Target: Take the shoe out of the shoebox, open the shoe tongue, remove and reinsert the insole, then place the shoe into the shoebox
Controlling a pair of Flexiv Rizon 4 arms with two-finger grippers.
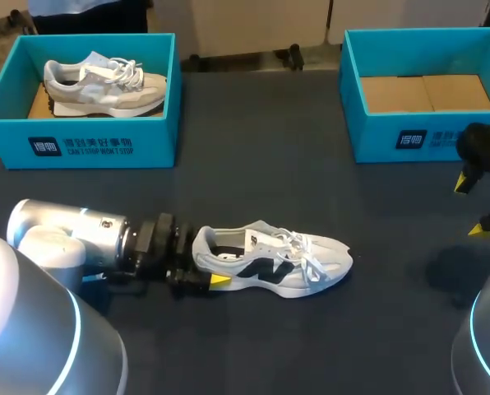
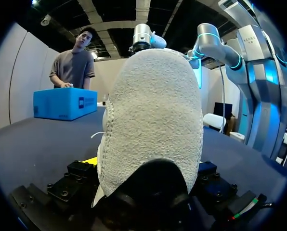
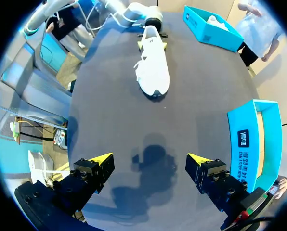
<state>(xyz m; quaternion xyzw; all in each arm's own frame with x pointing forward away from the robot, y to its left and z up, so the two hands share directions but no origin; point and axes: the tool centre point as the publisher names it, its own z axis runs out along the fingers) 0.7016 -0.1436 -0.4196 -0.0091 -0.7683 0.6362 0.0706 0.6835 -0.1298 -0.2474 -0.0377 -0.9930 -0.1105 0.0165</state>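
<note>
A white shoe (image 1: pixel 274 263) with black side marks lies on its sole on the dark table, toe pointing right. My left gripper (image 1: pixel 208 259) sits at its heel, fingers wide apart and pressed against both sides of it. In the left wrist view the heel (image 2: pixel 153 120) fills the gap between the fingers of that gripper (image 2: pixel 148 166). My right gripper (image 1: pixel 471 206) hangs open and empty over the table's right side, in front of the right shoebox (image 1: pixel 393 140). From the right wrist view, the shoe (image 3: pixel 152 67) lies far ahead of the open right gripper (image 3: pixel 149 161).
The right shoebox (image 3: pixel 249 139) shows only its cardboard floor. A second teal shoebox (image 1: pixel 80 148) at the back left holds a beige shoe (image 1: pixel 105 82). Dark tabletop (image 1: pixel 261 164) lies between the two boxes.
</note>
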